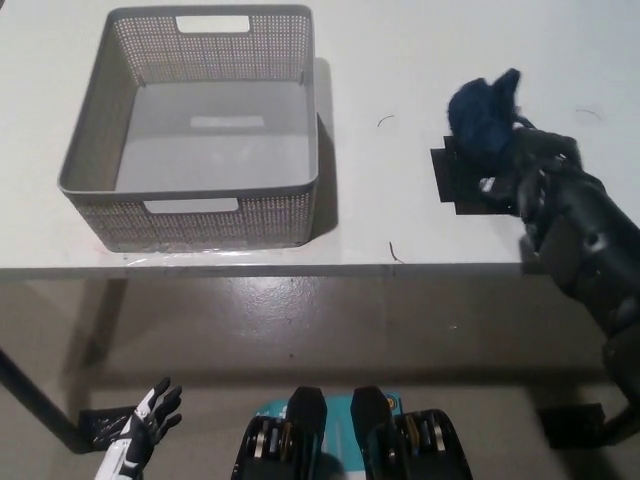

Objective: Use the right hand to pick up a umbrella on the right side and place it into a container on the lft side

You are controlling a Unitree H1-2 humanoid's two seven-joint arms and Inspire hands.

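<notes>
On the table [400, 60], right robot hand [535, 170] grips umbrella [482, 115].

A white table [400, 60] carries a grey perforated basket [195, 205]. To the basket's right lie a black square patch [462, 185] and, on it, a dark blue folded umbrella [482, 115].

Bare table [400, 60] lies between umbrella [482, 115] and container [195, 130].

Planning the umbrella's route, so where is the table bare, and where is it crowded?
Bare: the table strip between the basket and the black mat, and the basket's floor. Crowded: the right edge, where the right hand meets the blue umbrella. The left hand hangs below.
</notes>
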